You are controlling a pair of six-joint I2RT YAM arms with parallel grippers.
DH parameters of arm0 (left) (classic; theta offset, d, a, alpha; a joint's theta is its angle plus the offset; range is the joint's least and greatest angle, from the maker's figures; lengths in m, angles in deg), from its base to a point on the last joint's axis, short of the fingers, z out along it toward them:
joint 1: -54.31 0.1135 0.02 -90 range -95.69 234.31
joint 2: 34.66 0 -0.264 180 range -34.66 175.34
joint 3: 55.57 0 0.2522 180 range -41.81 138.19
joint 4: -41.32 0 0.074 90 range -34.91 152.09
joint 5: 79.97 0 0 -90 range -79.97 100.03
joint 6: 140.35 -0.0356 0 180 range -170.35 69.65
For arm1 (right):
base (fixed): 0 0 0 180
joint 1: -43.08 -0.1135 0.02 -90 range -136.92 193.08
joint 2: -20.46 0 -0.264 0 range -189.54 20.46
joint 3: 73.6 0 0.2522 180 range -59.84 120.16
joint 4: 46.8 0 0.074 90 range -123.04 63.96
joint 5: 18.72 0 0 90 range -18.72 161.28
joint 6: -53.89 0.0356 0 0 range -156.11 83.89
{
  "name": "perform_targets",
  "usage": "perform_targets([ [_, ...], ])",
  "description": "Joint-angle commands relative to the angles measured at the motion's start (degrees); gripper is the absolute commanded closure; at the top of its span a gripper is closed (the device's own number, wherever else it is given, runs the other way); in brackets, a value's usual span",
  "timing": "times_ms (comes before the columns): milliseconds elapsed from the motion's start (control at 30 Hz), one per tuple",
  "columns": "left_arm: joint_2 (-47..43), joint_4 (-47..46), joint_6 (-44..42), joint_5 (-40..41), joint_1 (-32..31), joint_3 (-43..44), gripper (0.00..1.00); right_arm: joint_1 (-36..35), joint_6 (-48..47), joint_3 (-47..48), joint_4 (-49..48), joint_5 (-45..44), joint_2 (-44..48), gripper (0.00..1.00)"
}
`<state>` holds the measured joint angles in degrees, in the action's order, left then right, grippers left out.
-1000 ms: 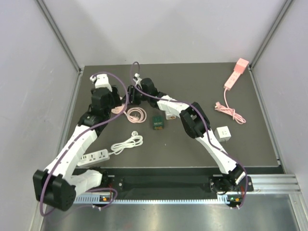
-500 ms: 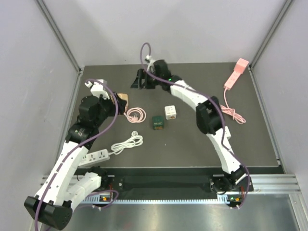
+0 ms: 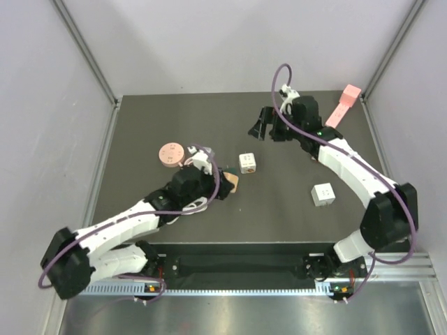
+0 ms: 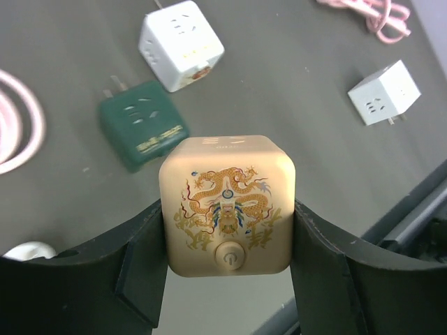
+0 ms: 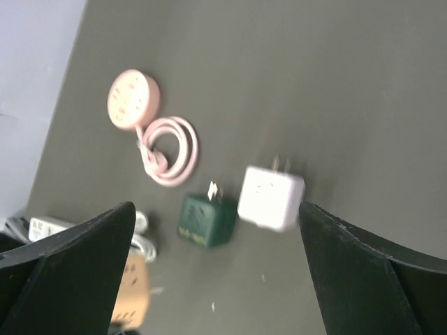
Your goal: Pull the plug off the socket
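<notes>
Looking down from above, you have the left claw point(image 3: 225, 183) out over the middle of the table point(image 3: 140, 125), clenched on a tan cube point(image 3: 232, 183). The left wrist view shows both fingers point(image 4: 140, 258) pressed flat against the cube's sides, its dragon print and round button facing the camera. The cube hangs off the surface, apart from the pink round socket point(image 3: 170, 154), which lies flat to the left with its own face bare.

Below and beyond the tan cube lie a green cube point(image 4: 142, 132), prongs up-left, and just past it a white cube point(image 3: 247, 163). They sit near each other but do not touch. A second white cube point(image 3: 323, 194) sits well to the right with bare table around it. The near table edge and its metal rail show at the lower right of the left wrist view, so the held cube is nearer that edge than the far one.

Your right claw point(image 3: 260, 128) is released, jaws spread wide with nothing between them, hovering high toward the far side. The pink power strip point(image 3: 342, 105) lies beyond it, against the far right corner. To the right claw's left, the far part of the table is bare up to the wall — that is your widest open stretch.
</notes>
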<state>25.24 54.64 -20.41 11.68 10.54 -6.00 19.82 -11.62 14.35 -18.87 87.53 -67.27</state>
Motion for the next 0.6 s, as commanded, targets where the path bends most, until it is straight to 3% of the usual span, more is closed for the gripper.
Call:
perform_targets([
  [0,5.9,-18.5,0.1,11.8,-4.6,-1.0,1.00,2.2,-0.8,-7.6,1.3,-3.2,7.9,0.00],
  [167,19.1,-27.0,-0.8,25.5,-12.0,0.0,1.00,5.3,-1.5,-13.4,1.9,-5.4,19.1,0.00],
  [300,27.4,-31.9,0.1,31.0,-14.6,2.2,1.00,8.4,-3.1,-15.3,2.4,-5.4,23.9,0.00],
  [567,39.3,-42.2,-7.9,42.1,-20.5,4.7,1.00,10.3,-4.2,-17.1,1.2,-1.7,24.1,0.00],
])
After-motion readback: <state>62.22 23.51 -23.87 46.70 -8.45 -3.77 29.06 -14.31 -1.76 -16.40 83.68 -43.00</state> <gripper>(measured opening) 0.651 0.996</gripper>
